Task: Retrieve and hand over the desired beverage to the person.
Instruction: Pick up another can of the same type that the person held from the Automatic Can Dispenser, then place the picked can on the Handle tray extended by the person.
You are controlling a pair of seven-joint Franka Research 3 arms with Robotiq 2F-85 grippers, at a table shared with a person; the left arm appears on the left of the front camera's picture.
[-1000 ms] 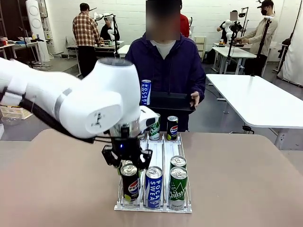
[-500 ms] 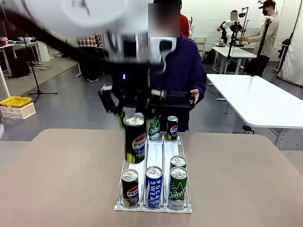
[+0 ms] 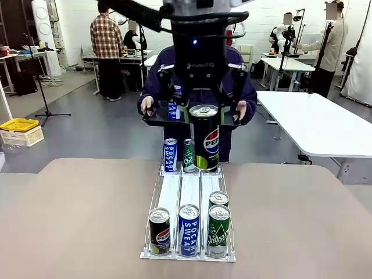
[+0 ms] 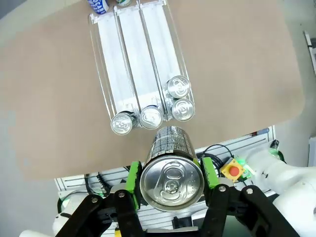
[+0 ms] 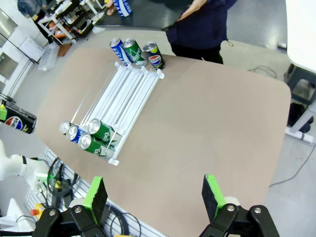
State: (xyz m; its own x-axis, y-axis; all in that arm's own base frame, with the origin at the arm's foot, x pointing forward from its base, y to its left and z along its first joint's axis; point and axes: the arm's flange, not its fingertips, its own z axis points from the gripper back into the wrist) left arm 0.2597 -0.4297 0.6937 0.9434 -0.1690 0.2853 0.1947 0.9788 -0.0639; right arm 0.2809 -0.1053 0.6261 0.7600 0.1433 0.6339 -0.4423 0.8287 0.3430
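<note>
Front view: the left gripper (image 3: 204, 125) is clamped on a Pepsi can (image 3: 204, 138), held upright, long axis vertical, lid up, high above the can rack (image 3: 189, 189) and before the person (image 3: 200, 81) holding a black tray (image 3: 154, 120).

Left wrist view: green pads (image 4: 133, 176) press both sides of the can — lid toward the camera.

Right wrist view: the right gripper (image 5: 153, 196) hangs with fingers apart above the table (image 5: 212, 123).

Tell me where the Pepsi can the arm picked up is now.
Front view: the Pepsi can hangs in the left gripper above the rack's near end, still short of the person's tray.
</note>
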